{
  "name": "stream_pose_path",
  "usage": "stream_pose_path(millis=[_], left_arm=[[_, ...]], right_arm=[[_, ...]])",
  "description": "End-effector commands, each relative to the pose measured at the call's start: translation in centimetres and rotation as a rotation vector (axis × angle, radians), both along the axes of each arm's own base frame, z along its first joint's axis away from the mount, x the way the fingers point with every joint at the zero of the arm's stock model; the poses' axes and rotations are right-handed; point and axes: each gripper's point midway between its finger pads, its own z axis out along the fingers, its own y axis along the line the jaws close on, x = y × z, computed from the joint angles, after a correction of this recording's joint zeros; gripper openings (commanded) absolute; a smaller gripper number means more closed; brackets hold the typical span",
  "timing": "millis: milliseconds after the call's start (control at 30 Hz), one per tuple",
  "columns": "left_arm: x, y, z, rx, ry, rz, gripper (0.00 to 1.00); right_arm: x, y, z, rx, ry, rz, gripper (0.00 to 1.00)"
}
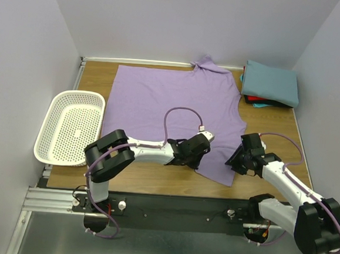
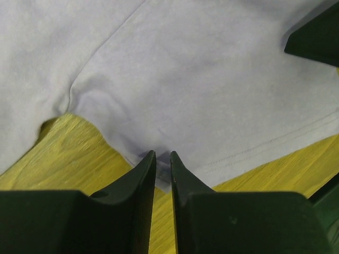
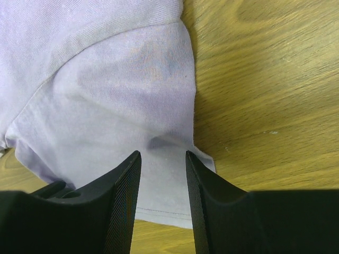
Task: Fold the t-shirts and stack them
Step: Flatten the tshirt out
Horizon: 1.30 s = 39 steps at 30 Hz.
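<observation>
The large lavender t-shirt (image 1: 172,103) lies spread flat on the wooden table, with one sleeve reaching the near edge. My left gripper (image 1: 195,156) is nearly shut but empty over the lavender t-shirt, just above the sleeve's hem corner, as the left wrist view (image 2: 163,155) shows. My right gripper (image 1: 236,162) is open, its jaws straddling the sleeve's right corner (image 3: 159,174) in the right wrist view (image 3: 163,154), with the cloth lying between them. A folded teal t-shirt (image 1: 272,82) sits on a folded red one (image 1: 259,102) at the far right.
A white perforated basket (image 1: 70,126) sits at the table's left edge. Walls close in the back and both sides. Bare wood (image 1: 281,130) shows to the right of the lavender shirt. The right gripper's finger (image 2: 318,34) shows in the left wrist view's corner.
</observation>
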Motion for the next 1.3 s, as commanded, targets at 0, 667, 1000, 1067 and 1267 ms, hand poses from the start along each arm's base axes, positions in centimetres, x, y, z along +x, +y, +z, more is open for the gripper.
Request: stream_pose_path(millis=[0,667,1000,1067,1267], left_arm=[[-0.8,1.1,0.7,0.007,-0.001,0.009,0.25],[1.8,5.6,6.9,-0.088,-0.082,0.143,0.25],[12.1,16.4,7.7,-0.168,-0.09,0.581,0.26],[12.6,18.7,6.7,-0.166,-0.079,0.657,0.26],[13.1,24.9,3.1,-0.17,-0.022,0.902,0.26]], right_arm=[[-2.2,-1.0,-1.6,-0.045,0.093,-0.015,0.47],[6.2,1.6,8.0,0.007,-0.175,0.06,0.47],[14.8,1.5,5.8,-0.126,-0.215,0.01,0.46],[15.2,1.0,5.3,-0.145,-0.222,-0.008,0.46],[14.3,0.5,2.2,-0.161,-0.173,-0.018,0.45]])
